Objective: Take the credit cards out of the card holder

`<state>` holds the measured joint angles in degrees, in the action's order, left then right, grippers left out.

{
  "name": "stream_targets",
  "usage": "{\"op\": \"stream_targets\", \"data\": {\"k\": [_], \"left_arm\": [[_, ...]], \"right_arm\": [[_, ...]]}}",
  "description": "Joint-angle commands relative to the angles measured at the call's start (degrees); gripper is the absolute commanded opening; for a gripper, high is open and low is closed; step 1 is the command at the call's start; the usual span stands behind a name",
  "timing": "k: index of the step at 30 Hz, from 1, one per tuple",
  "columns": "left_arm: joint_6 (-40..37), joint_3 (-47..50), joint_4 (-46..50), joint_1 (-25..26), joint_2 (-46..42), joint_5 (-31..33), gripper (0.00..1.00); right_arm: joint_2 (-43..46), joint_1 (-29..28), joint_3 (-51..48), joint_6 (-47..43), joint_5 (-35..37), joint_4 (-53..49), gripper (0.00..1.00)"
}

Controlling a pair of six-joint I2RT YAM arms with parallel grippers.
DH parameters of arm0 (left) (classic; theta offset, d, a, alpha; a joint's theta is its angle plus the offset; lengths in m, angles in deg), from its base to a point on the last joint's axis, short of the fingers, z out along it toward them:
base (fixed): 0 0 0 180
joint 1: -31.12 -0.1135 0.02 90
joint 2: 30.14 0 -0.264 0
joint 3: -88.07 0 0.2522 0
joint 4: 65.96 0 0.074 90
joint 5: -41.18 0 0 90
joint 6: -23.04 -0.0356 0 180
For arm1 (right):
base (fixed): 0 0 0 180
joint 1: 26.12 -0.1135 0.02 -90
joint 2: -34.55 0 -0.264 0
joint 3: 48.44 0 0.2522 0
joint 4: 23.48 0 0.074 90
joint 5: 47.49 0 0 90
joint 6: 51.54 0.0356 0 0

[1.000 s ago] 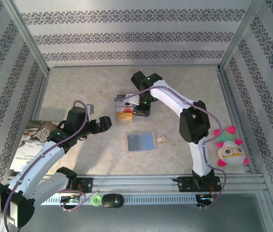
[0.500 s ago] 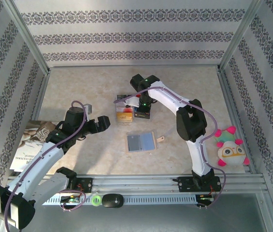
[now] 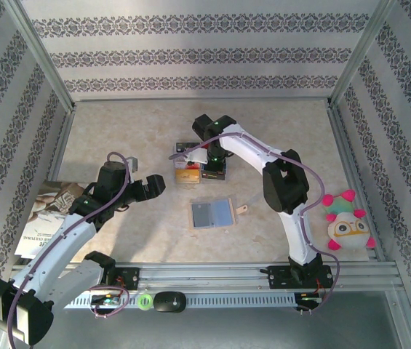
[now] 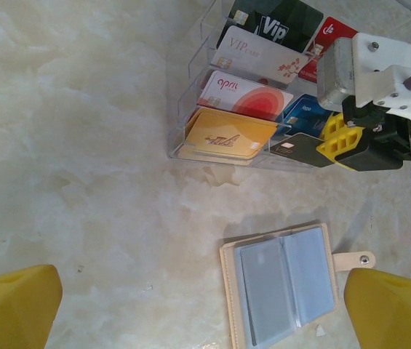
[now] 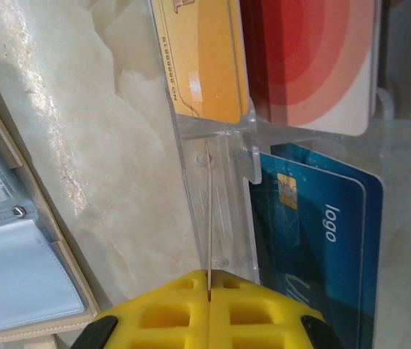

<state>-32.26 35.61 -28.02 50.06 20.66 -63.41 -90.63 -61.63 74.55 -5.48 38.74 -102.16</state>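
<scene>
Top external: right end effector [image 3: 214,171] angled down at rack [image 3: 185,166], seemingly pinching card [image 4: 292,147].

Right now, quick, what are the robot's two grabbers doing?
Left gripper: jaws open wide, holding nothing.
Right gripper: jaws shut on a black card.

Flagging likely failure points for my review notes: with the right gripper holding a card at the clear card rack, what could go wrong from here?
1. The right gripper pinches the dark card by one end only, so the card may twist or slip as it goes into the clear rack.
2. In the right wrist view the card's thin edge sits close to a rack divider. It could catch there and shove the rack sideways instead of dropping into a slot.
</scene>
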Motion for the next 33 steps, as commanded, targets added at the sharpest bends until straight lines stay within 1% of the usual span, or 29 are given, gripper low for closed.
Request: {"op": "stream_targets", "data": {"k": [1, 10, 22, 25, 33], "left_arm": [[-0.3, 0.9, 0.4, -1.2, 0.0, -0.4, 1.00], [-0.1, 1.0, 0.5, -1.4, -0.1, -1.1, 1.00], [0.4, 1.6, -0.5, -1.4, 0.3, -1.6, 1.00], [0.4, 1.5, -0.5, -1.4, 0.3, -1.5, 1.00], [0.3, 1.6, -0.3, -1.6, 0.3, -1.5, 1.00]], "right_arm": [[1.2, -0.7, 0.2, -1.2, 1.8, -1.0, 0.00], [2.0, -1.2, 0.1, -1.6, 7.4, -0.5, 0.00], [4.0, -0.9, -0.3, -2.1, 5.8, 0.7, 0.00], [3.1, -0.2, 0.0, -2.3, 4.4, 0.8, 0.00], [0.5, 0.3, -0.6, -2.3, 3.4, 1.2, 0.00]]}}
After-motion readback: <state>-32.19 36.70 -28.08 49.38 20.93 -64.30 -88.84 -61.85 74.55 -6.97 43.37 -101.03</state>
